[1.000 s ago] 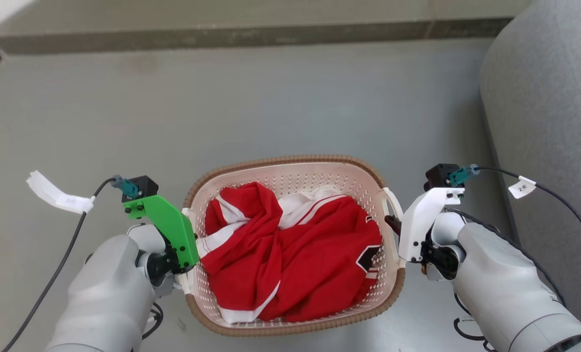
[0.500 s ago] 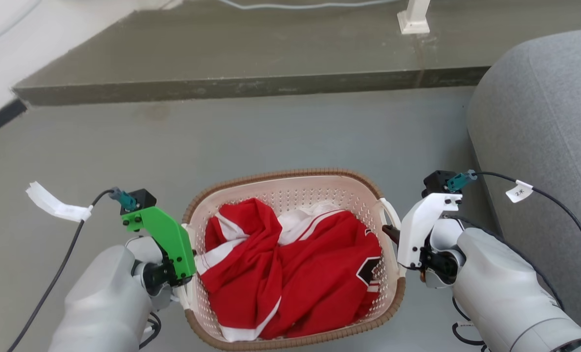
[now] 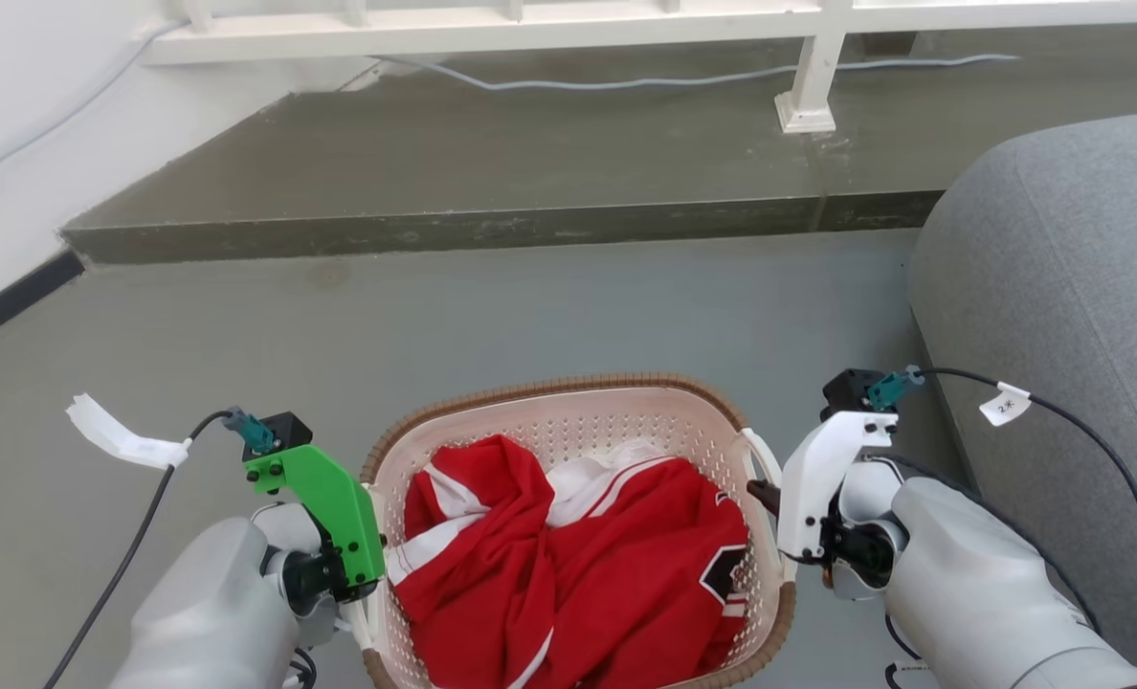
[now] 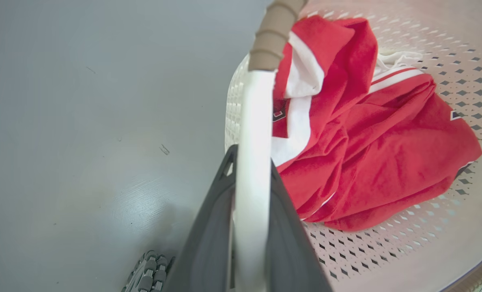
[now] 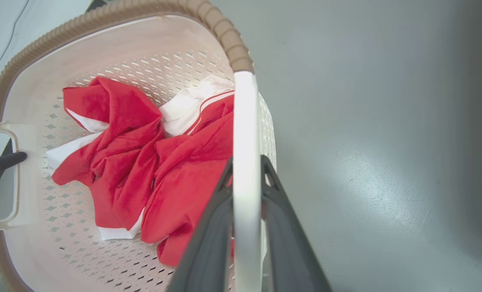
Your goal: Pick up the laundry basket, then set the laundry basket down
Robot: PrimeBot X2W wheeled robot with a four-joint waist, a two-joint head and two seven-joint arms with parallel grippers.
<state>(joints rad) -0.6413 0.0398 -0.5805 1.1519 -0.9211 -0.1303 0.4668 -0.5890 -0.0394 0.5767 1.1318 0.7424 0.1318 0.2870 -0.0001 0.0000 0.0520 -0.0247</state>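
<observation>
The grey floor (image 3: 530, 316) takes up most of the head view, with a grey sofa (image 3: 1057, 287) along the right. At the far side there is a raised step (image 3: 492, 230), and beyond it the foot of a white railing (image 3: 808, 86).

Over the last second the step has slid down the head view and the railing has come in at the top. That is the camera tilting as the body straightens, not the room moving. The laundry basket (image 3: 568, 426) has kept its place between the two forearms, near and central, with a red and white garment (image 3: 578, 565) crumpled inside it.

The left pincer (image 4: 251, 162) is clamped on the basket's left handle (image 4: 254, 134), with the white bar pinched between its dark fingers. The right pincer (image 5: 247, 170) grips the right handle (image 5: 246, 134) the same way.

My reading is that the basket is being carried up with the body. The pick-up looks done or nearly so, and the set-down remains. Both grips look even, so the load should stay level.
</observation>
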